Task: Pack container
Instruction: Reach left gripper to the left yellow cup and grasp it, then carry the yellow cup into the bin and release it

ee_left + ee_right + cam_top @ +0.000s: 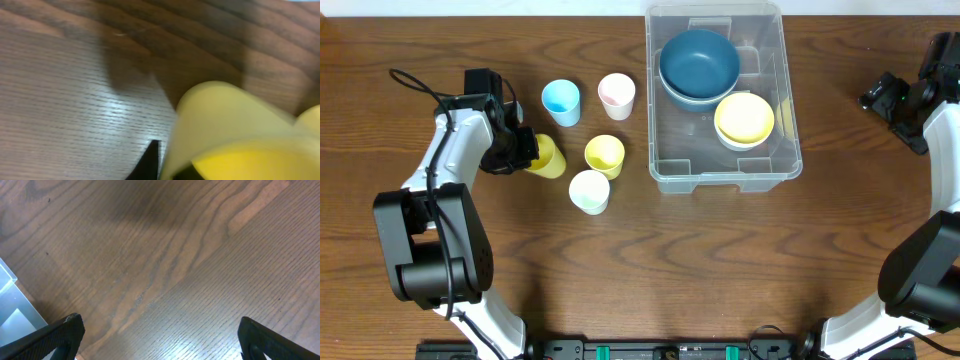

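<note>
Yellow cup (235, 130) fills the lower right of the left wrist view, rim right up at the lens, w/ a black fingertip (150, 162) showing each side of its wall. Left gripper (532, 152) is pinched narrow on that cup's wall. From overhead the cup leans over instead of standing straight. Step in hand, as I read it: carry it to the container (720, 178), which sits right of centre toward the far side of the table (720, 270), open top up.

To do it well: lift straight up first, high enough to clear the neighbours. Then swing across & come down over the container's near-left wall, not through it. Cup wall looks thin, so the grip may squash it or slip. Keep moves slow, no twisting. Best drop spot is prob. the bare front-left part of the floor, since the blue bowl (699, 62) takes the back & the yellow bowl (744, 118) the right side.

Second yellow cup (605, 155) stands near the held one, w/ the white cup (589, 191) close by. Blue cup (561, 102) & pink cup (616, 95) stand further back. Most lie btwn gripper & container, so a low path would knock them. Right gripper (892, 95) sits well off to the container's right, fingers spread wide, nothing btwn them, so it's no obstacle.
</note>
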